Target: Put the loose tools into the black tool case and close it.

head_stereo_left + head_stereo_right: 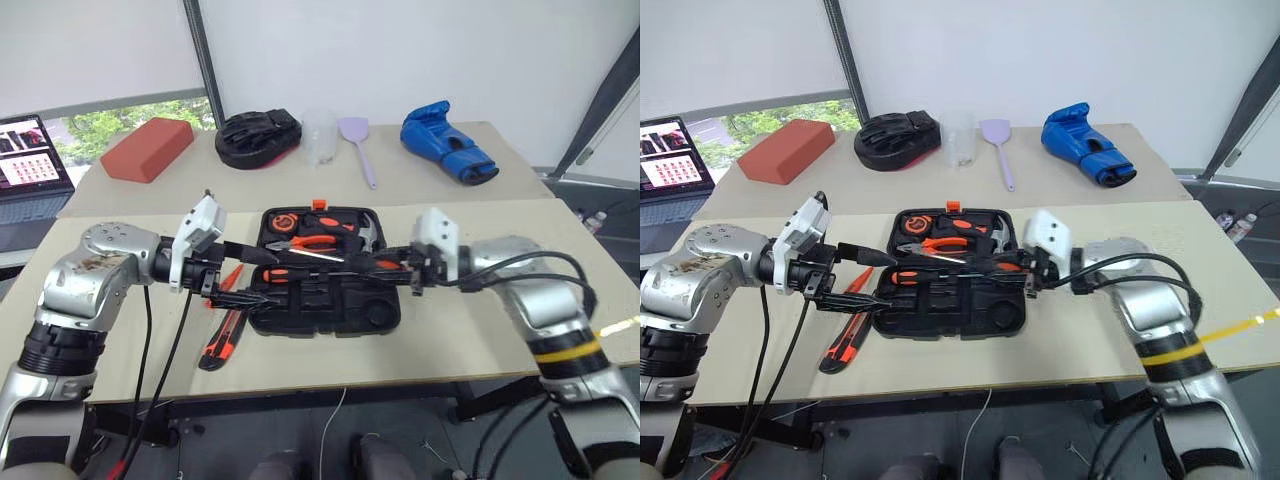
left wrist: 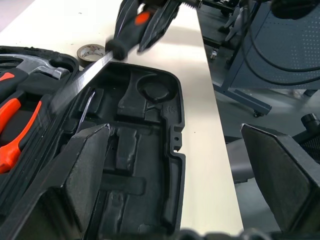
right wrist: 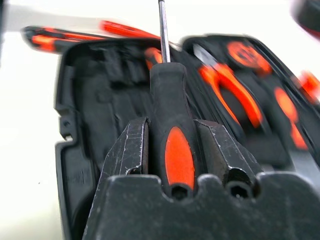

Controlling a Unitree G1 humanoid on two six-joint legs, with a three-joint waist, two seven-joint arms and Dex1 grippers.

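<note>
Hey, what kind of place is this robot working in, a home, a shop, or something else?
Most likely a lab or office test room, not a home. Plain folding tables stand before a white wall, a laptop runs at the side, and unrelated props sit in a row: a red brick-shaped block, a blue boxing glove, a lilac spatula.

The left gripper (image 1: pixel 232 262) has its jaws spread wide with nothing between them; just beyond lies the open black tool case (image 1: pixel 330 310). The right gripper (image 3: pixel 172 145) jaws clamp a screwdriver (image 3: pixel 172 125), whose shaft reaches across the case toward the left jaws.
</note>
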